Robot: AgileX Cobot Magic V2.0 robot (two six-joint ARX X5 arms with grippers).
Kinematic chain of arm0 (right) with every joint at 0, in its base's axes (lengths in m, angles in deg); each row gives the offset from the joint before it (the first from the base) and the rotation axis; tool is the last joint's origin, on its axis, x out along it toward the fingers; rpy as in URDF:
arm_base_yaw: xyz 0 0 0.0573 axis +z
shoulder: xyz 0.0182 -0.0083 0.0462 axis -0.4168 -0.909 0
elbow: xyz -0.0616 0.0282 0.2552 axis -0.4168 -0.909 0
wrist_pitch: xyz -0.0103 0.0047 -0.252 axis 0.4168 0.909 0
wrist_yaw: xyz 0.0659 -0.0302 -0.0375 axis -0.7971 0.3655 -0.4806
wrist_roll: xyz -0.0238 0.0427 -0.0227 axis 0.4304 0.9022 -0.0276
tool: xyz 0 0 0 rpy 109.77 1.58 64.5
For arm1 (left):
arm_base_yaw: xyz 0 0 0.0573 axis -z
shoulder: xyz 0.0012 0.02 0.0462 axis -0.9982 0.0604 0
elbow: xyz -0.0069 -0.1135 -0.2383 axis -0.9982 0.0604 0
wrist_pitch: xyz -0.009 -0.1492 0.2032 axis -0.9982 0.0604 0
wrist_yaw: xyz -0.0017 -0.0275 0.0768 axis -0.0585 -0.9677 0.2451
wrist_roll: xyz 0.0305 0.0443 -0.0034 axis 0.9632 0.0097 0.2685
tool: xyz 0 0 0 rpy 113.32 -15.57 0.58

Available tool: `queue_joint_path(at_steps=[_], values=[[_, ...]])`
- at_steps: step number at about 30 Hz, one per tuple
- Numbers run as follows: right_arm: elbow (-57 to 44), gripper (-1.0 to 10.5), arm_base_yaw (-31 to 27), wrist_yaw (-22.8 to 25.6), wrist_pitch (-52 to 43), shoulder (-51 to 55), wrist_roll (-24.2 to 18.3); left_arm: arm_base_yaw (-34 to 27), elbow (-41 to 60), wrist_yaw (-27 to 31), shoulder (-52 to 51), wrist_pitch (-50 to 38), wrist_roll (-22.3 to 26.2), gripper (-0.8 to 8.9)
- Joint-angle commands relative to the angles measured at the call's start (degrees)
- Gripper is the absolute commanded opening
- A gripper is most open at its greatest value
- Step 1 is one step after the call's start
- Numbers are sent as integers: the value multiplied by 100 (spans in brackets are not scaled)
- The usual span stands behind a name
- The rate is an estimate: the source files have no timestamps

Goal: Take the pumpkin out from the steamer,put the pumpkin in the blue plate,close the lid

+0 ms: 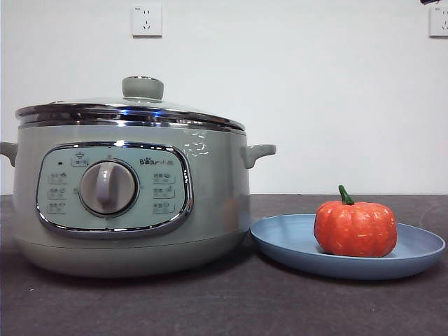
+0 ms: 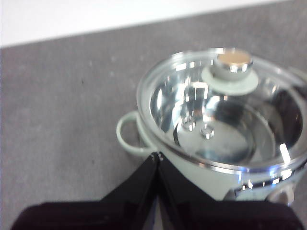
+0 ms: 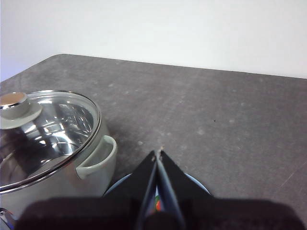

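Front view, steamer (image 1: 133, 203): stands on the left of the dark table (image 1: 224, 308), control panel and round dial (image 1: 108, 187) facing the camera, a small handle sticking out on each side.
Lid (image 1: 129, 108): sits flat on the steamer's chrome rim, closed, with the pale green knob (image 1: 143, 87) on top.
Plate (image 1: 413, 255): blue, lies on the table just right of the steamer, its near rim close to the steamer's base.
Pumpkin (image 1: 355, 228): rests upright on the plate, right of its middle, green stem pointing up.
Wall: white, with one socket (image 1: 146, 20) above the steamer and another at the upper right corner.
Left gripper (image 2: 157, 158): held back from the steamer, on the side of one handle, jaws pressed together with nothing between them; through the glass lid the pot's inside shows shiny and bare.
Right gripper (image 3: 158, 155): held back from the plate, on the side of the steamer's other handle, jaws likewise closed and empty; a sliver of orange shows under them.
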Motion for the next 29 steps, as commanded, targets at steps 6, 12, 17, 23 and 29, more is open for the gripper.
queue_joint_path(at_steps=[6, 12, 17, 23, 29], values=[[-52, 1, 7, 17, 22, 20, 68, 13, 33, -52, -2, 142, -85, -3], [-52, 1, 7, 17, 22, 17, 68, 13, 35, -66, -7, 138, -85, -3], [-52, 1, 7, 15, 22, 17, 68, -428, 50, 17, -483, 179, 313, -3], [-52, 2, 7, 17, 44, 17, 68, -1648, 640, -507, -1263, -977, 376, -3], [-52, 2, 7, 17, 199, 17, 68, -2514, 1956, -1220, -1923, -2218, 481, -3]])
